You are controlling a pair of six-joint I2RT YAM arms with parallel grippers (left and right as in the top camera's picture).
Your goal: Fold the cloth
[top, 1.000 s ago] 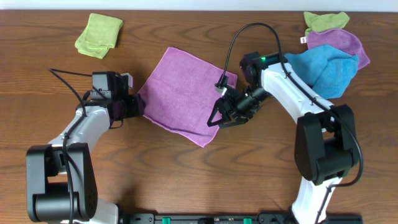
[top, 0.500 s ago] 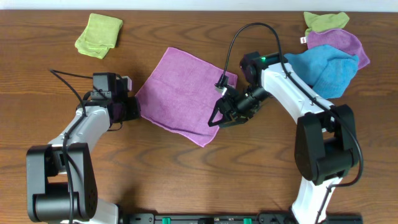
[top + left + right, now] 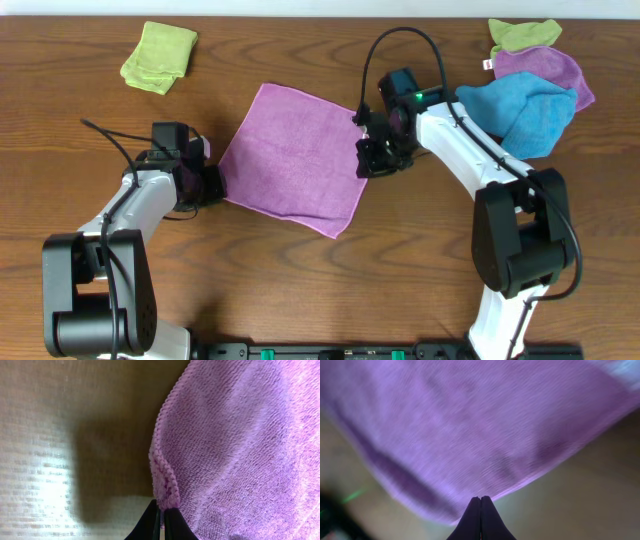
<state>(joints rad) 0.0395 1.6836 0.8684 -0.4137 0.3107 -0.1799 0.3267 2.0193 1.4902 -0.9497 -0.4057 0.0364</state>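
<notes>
The cloth [image 3: 290, 155], an orchid-purple square, lies flat in the middle of the table. My left gripper [image 3: 215, 183] is at its left corner. In the left wrist view the left gripper [image 3: 162, 510] is shut, pinching the hemmed edge of the cloth [image 3: 240, 450]. My right gripper [image 3: 368, 160] is over the cloth's right edge. The right wrist view is blurred: there the right gripper [image 3: 480, 499] has its fingertips pressed together right at the border of the cloth [image 3: 470, 425], which spreads away beyond them.
A folded green cloth [image 3: 160, 55] lies at the back left. At the back right is a pile: a green cloth [image 3: 525, 35], a rounded purple cloth [image 3: 548, 68] and a bright blue cloth [image 3: 525, 110]. Bare wood surrounds the cloth.
Both grippers have shut. The right gripper moved up along the right edge from the lower right side. The cloth's left corner was drawn leftward and its right corner shifted up-left.
</notes>
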